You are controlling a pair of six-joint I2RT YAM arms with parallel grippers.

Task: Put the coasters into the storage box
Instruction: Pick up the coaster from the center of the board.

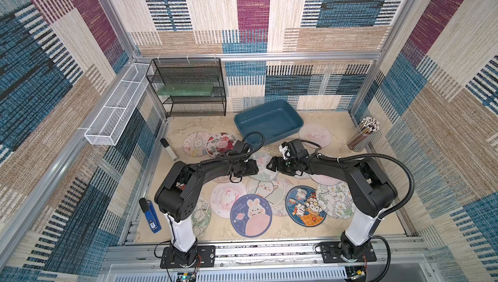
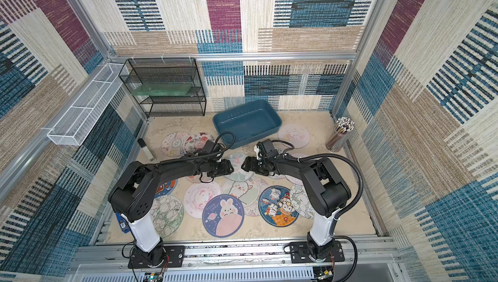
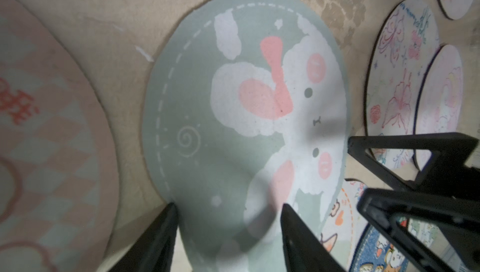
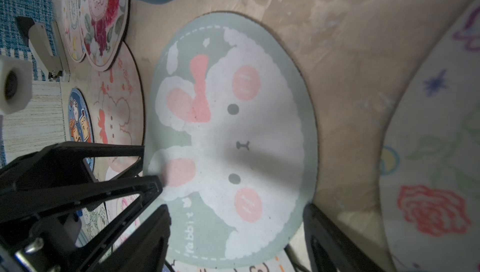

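1. Nearest the arm bases, a dark blue bunny coaster (image 1: 250, 214) and a dark blue cartoon coaster (image 1: 305, 205) lie flat on the bench (image 1: 334, 230), overlapping paler ones. Nothing touches them.
2. At mid-bench the green rabbit coaster (image 4: 228, 140) lies flat, its near edge resting over a paler mat.
   - The left pincer (image 3: 228, 205) stands at one side, jaws partly apart astride the rim, gripping nothing.
   - The right pincer (image 4: 236, 207) faces it from the opposite side, jaws wider apart and also empty.
3. The two sets of tips are close together over one thin mat, so they could knock each other if both close in.
   - A mat this flat gives little edge to bite. A tip may scrape the bench or skid across the print.
   - The mat underneath may be dragged along with it.
4. At the back stands the storage box (image 1: 269, 121), just behind the green mat, with no coaster visible in it.
   - A rose coaster (image 1: 221, 144) and a pink coaster (image 1: 314, 135) lie near it.
   - A mat pinched by one edge may sag and catch the box's near rim.
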